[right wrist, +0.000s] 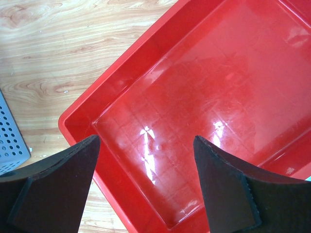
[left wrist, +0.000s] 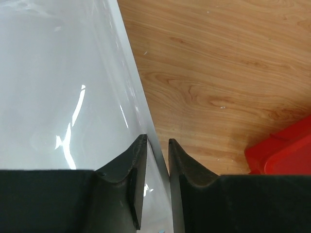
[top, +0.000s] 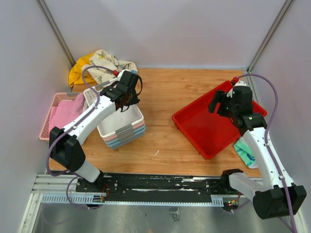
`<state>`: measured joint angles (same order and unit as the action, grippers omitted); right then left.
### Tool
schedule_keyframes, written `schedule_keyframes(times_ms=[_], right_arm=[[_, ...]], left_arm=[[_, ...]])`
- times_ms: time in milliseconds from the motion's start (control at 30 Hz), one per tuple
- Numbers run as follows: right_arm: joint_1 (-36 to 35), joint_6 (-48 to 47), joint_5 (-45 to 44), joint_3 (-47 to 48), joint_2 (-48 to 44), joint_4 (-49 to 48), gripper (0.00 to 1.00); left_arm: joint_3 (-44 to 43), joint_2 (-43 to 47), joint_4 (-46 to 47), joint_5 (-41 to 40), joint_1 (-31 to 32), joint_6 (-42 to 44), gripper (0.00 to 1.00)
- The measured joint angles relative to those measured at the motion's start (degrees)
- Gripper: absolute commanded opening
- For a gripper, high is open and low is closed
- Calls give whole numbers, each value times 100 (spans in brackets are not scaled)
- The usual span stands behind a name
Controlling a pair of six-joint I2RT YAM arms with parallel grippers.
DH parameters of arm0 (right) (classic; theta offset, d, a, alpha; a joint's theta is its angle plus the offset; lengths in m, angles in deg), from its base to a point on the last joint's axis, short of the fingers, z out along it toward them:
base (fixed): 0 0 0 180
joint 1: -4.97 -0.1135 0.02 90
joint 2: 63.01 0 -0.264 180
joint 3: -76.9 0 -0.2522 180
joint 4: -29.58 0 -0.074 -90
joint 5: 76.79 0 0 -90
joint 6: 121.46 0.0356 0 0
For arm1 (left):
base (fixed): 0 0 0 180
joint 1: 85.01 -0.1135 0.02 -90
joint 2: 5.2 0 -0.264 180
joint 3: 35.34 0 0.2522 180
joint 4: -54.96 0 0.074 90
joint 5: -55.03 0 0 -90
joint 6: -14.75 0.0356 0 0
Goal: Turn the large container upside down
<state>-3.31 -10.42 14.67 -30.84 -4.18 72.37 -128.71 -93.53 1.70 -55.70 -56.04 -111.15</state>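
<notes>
Top view: the large container (top: 204,128) is sitting right way up on the wooden table (top: 165,92), on the R side, with its red open cavity facing the camera. My right gripper (top: 221,104) is hovering over its far half. My left gripper (top: 127,99) is way over on the L side, at the R rim of a white basket (top: 124,124) that tops a small stack. It is well apart from the red bin.

Left wrist view: the two dark fingers are sitting either side of the white basket's wall, one inside and one outside, with only a thin gap between them. They appear to be pinching that wall, though the contact pt is hard to confirm at this angle. A corner of the red bin is just showing at the R edge.

Right wrist view: I'm looking straight down into the red bin, with its glossy floor and near corner in sight. The jaws are standing wide, gripping nothing and touching nothing.

Progress: I'm judging the flip as not yet begun. Still left: a grip on a red wall, then a lift and a roll till the underside is facing up.
</notes>
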Motion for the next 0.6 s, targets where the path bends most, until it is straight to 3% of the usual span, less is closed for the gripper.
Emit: schedule_keyframes(times_ms=[300, 600], right_arm=[[0, 0, 0, -17, 0, 2, 79], [0, 0, 2, -20, 0, 4, 79]], left_arm=[[-243, 179, -535, -168, -9, 118, 1], [-1458, 632, -1145, -13, -28, 463, 0]])
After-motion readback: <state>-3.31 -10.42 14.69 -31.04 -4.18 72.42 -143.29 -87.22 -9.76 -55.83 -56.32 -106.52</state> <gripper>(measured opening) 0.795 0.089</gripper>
